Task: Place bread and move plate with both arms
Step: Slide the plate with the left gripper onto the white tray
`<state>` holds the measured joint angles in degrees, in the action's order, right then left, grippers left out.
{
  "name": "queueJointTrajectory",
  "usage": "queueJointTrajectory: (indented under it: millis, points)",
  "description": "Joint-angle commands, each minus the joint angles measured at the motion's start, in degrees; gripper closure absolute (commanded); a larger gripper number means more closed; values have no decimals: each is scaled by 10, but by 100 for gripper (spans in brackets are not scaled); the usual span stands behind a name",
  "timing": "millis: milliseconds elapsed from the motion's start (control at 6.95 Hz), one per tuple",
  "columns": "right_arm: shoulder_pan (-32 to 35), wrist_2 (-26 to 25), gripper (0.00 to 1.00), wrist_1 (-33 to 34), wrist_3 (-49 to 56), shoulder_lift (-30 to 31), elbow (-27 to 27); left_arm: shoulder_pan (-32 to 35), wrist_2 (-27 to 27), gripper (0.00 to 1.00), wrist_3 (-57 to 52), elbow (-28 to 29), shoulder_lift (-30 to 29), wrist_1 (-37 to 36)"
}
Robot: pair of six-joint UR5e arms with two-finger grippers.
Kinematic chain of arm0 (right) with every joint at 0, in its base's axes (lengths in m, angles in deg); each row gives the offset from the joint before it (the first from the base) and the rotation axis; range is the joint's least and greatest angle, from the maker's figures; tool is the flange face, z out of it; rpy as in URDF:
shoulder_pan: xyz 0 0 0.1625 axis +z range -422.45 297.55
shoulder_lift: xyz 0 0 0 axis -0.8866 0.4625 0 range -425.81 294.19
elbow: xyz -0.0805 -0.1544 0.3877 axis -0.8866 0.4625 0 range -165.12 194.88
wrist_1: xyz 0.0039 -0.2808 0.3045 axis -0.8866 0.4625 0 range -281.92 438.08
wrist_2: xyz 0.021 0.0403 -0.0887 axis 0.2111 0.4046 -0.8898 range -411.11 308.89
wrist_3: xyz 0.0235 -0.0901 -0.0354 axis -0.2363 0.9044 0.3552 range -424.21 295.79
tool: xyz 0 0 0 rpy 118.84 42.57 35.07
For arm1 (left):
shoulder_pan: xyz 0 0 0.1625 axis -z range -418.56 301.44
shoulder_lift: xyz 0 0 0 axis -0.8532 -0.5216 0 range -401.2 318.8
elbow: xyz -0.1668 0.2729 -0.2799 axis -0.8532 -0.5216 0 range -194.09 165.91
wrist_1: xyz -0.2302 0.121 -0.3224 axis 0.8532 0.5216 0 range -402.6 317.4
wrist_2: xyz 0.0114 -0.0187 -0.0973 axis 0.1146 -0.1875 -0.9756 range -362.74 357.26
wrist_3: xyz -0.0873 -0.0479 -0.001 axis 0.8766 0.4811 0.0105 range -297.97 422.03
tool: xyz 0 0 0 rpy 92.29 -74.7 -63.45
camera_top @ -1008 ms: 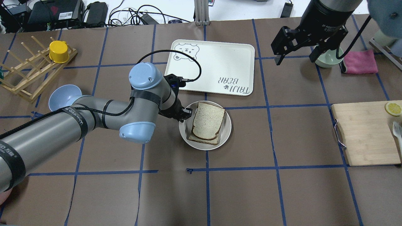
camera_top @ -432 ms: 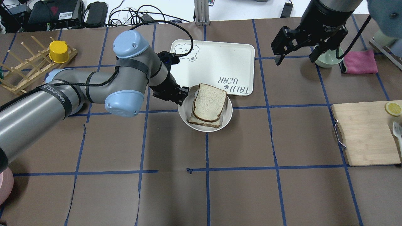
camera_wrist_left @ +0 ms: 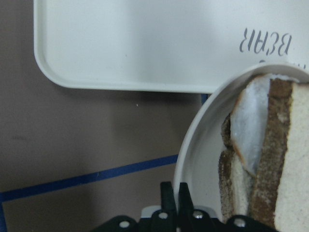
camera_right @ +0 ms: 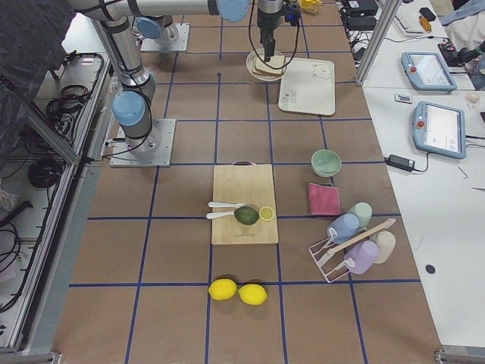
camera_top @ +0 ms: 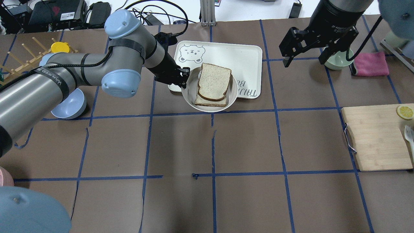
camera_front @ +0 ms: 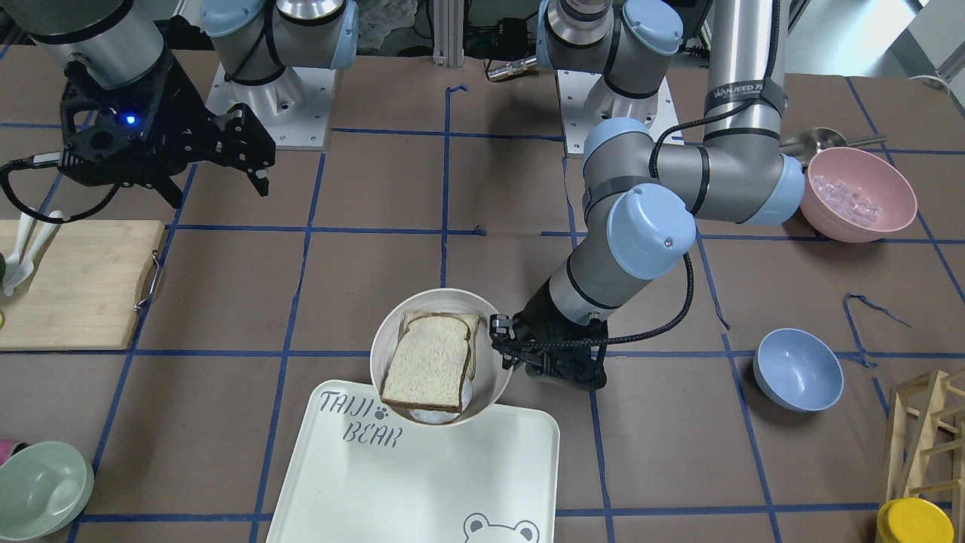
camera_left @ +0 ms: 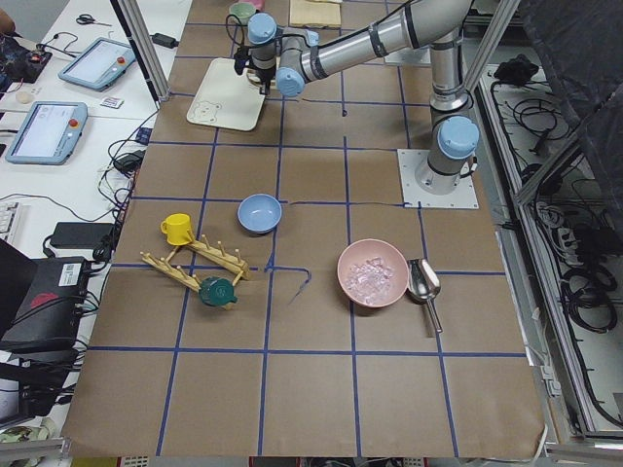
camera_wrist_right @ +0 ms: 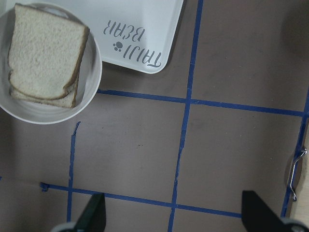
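The cream-white plate [camera_top: 190, 93] hangs over the near left corner of the bear-printed tray [camera_top: 241, 53]. On it lies the bread [camera_top: 213, 81], dark-crusted, on top of a squarer slice [camera_top: 207, 102] with something white between them. My left gripper [camera_top: 184, 77] is shut on the plate's left rim. The left wrist view shows the black fingers [camera_wrist_left: 175, 193] pinching the rim [camera_wrist_left: 193, 145] beside the bread [camera_wrist_left: 294, 145]. My right gripper [camera_top: 304, 60] is open and empty, high over the table to the right of the tray. Its view shows the plate [camera_wrist_right: 91, 82] and bread [camera_wrist_right: 46, 48] at top left.
A wooden cutting board [camera_top: 375, 136] with a lemon slice [camera_top: 404, 112] lies at the right. A green bowl [camera_top: 338, 61] and a pink cloth [camera_top: 372, 63] sit behind my right gripper. A blue bowl [camera_top: 69, 105], a wooden rack and a yellow cup [camera_top: 59, 48] stand at the left.
My left arm has carried the plate with the bread away from the robot, from the brown mat up into the air over the tray's near corner. My right arm has not moved.
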<state>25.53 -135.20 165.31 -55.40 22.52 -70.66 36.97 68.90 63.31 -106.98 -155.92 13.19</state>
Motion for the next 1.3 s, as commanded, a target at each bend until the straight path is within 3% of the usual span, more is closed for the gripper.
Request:
queueJointTrajectory:
  millis: [0, 576, 864, 1152]
  points:
    - [-1, -5, 0, 1, 1, 0, 0, -3, -4, 100, 20, 108, -99, 0]
    - [-1, -6, 0, 1, 1, -1, -1, -3, -34, 100, 47, 206, -204, -5]
    - [-1, -7, 0, 1, 1, -1, -1, -3, -32, 1, 51, 205, -193, -4]
    - [-1, -7, 0, 0, 1, -1, -1, -17, 14, 0, 40, 200, -157, 5]
